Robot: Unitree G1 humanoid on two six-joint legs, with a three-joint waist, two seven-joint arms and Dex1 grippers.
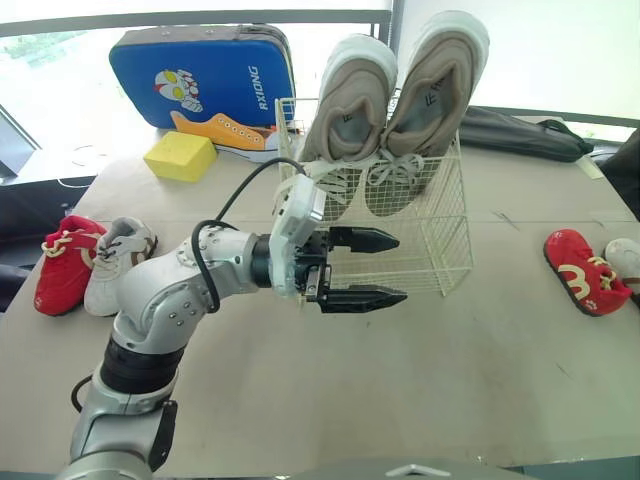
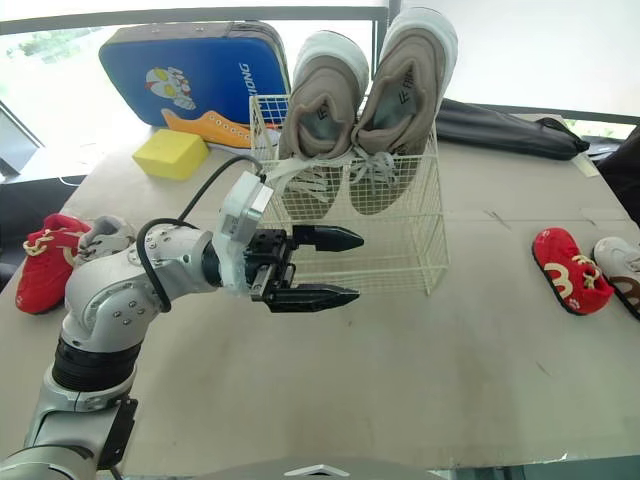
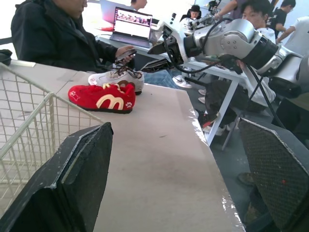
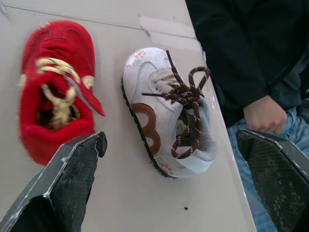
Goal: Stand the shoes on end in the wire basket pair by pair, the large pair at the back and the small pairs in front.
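The large pair [image 1: 395, 110] stands on end at the back of the basket [image 1: 440, 250]. Just before the basket hovers the left gripper [image 1: 400, 268], fingers spread, empty. The right wrist view shows the right gripper [image 4: 170, 140], fingers released, above a red shoe [image 4: 53, 87] and a white shoe [image 4: 164, 121] on the table [image 4: 120, 203].

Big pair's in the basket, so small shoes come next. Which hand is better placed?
Right, likely: the right hand hangs open above a red shoe and a white shoe; the left hand is open by the basket, near no small shoe.
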